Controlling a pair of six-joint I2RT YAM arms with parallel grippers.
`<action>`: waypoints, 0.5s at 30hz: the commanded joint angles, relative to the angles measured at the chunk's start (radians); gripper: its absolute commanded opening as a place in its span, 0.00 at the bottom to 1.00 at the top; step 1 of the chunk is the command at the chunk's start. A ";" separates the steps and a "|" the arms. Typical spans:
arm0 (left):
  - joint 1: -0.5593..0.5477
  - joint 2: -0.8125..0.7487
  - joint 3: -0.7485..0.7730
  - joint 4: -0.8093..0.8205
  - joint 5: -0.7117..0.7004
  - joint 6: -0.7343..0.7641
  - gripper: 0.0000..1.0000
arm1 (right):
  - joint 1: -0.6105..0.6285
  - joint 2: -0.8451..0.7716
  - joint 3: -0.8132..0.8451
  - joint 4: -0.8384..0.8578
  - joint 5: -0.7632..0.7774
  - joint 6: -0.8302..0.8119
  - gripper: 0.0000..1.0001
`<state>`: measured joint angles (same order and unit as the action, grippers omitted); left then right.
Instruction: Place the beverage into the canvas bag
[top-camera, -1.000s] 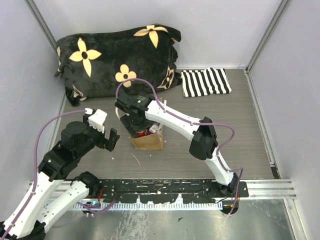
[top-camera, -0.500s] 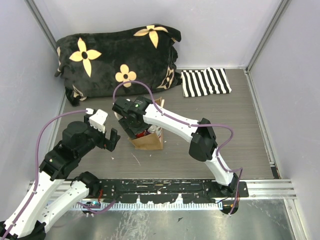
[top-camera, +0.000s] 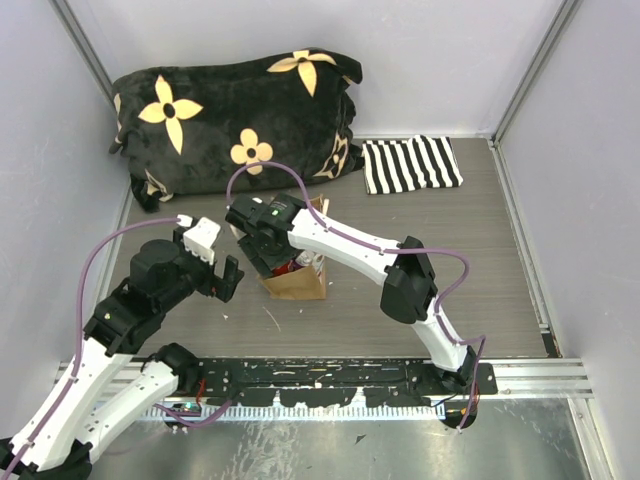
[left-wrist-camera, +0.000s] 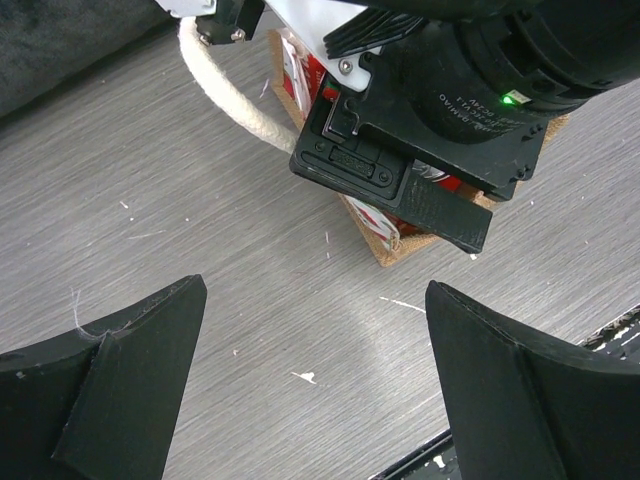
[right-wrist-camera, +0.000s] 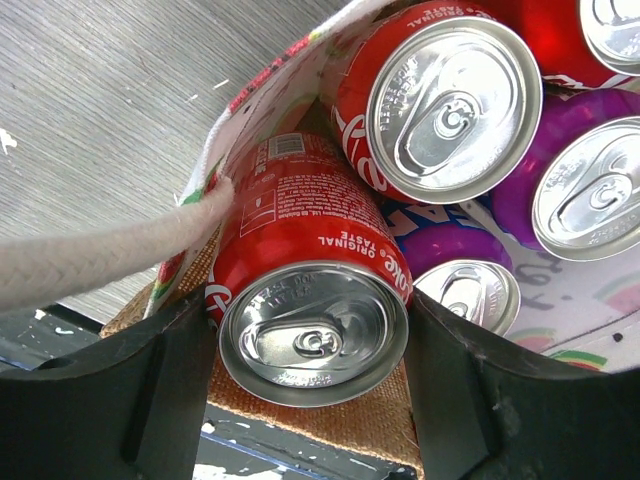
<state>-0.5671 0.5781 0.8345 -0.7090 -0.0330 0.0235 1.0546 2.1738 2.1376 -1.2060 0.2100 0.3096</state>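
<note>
Right claw (right-wrist-camera: 310, 310) grips red can (right-wrist-camera: 300, 240) at canvas bag (top-camera: 296, 285) mouth.

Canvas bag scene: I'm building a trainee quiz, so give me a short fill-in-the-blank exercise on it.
1. The right pincer grips a cola can coloured ____.
2. The left pincer is ____ and holds nothing.
3. Inside the canvas bag, the non-red cans are ____.
4. The cloth beside the flowered cushion is black-and-white ____.
Missing words: red; open; purple; striped.
</note>
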 joint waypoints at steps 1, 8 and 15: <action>0.006 0.013 -0.014 0.049 0.024 0.002 0.98 | -0.021 -0.038 -0.033 0.013 0.109 -0.038 0.71; 0.007 0.025 -0.014 0.055 0.030 0.004 0.98 | -0.020 -0.052 -0.047 0.018 0.105 -0.038 1.00; 0.009 0.029 -0.008 0.055 0.023 0.004 0.98 | -0.022 -0.071 -0.020 0.026 0.094 -0.025 1.00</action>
<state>-0.5644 0.6075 0.8299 -0.6930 -0.0158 0.0242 1.0367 2.1635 2.1033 -1.1671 0.2878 0.2855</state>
